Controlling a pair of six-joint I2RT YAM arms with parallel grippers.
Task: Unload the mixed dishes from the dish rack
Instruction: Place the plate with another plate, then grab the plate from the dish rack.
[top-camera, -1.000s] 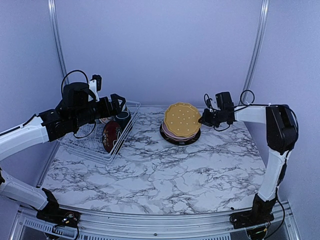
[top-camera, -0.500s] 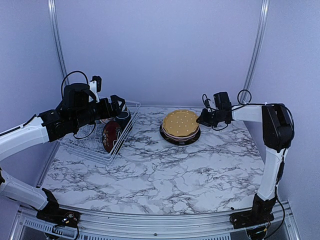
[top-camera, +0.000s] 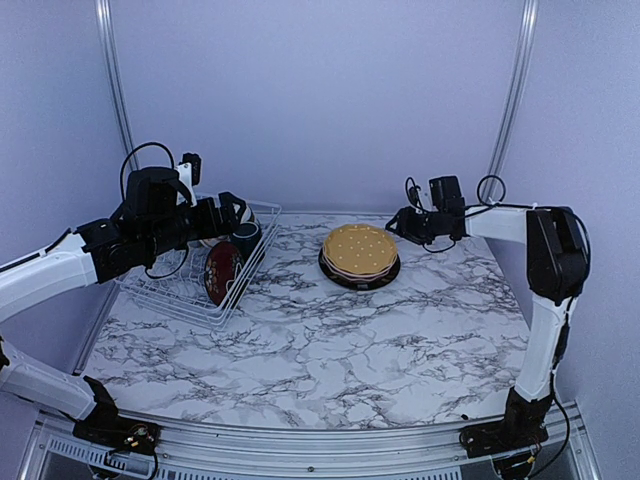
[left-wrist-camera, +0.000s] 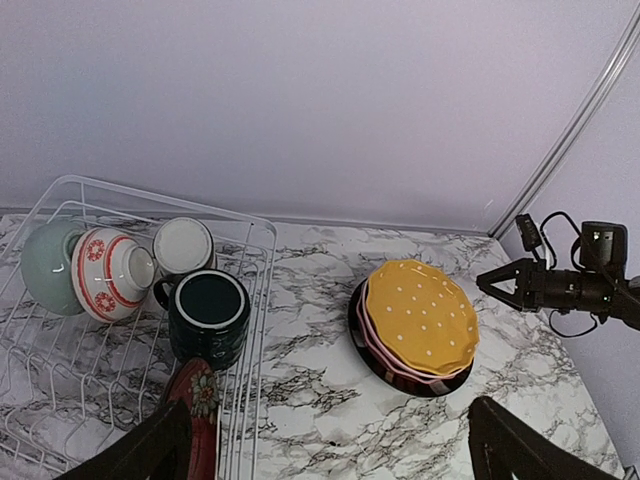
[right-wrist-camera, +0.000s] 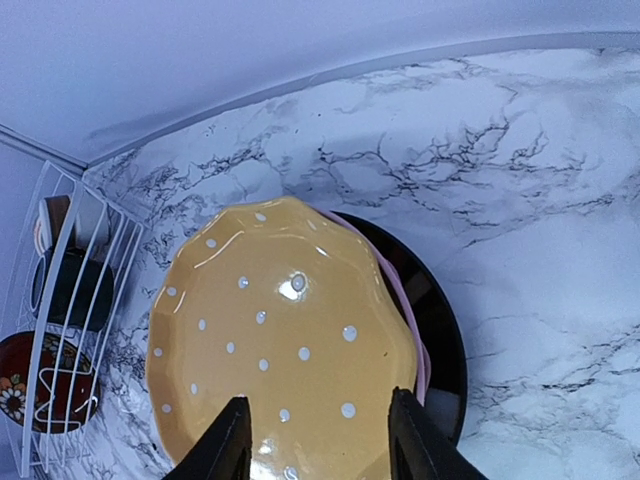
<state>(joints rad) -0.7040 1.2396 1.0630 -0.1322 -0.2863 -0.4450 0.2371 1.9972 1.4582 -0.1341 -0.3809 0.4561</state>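
A second ago the orange plate (top-camera: 360, 248) stood tilted up on its edge in the right gripper (top-camera: 394, 219). Half a second ago it was nearly level. Now it lies flat on top of the stack, and the right gripper has let go and drawn back a little toward the far right, its fingers spread and holding nothing. The wrist view looks down between those fingers (right-wrist-camera: 225, 440) onto the dotted plate, with a pink plate (right-wrist-camera: 421, 352) showing at its right rim and a black plate (right-wrist-camera: 441, 340) at the bottom.

The left gripper (top-camera: 238, 206) has hardly moved. It hovers over the right end of the dish rack (top-camera: 170, 295), with its fingers wide apart and empty.

In the rack a dark teal mug (left-wrist-camera: 208, 315) stands upside down, and just behind it is a small pale cup (left-wrist-camera: 182, 245). To their left are a red-patterned cup (left-wrist-camera: 110, 270) and a pale green bowl (left-wrist-camera: 45, 265), touching each other. A dark red floral plate (left-wrist-camera: 195, 410) stands on edge just in front of the mug.

The surface (top-camera: 330, 350) is white marble with grey veins. The rack sits at its far left, and the plate stack is near the far middle, well apart from it. The walls are plain pale lilac. Two metal poles (top-camera: 105, 60) rise at the back, and a metal rail (top-camera: 300, 450) runs along the near edge.
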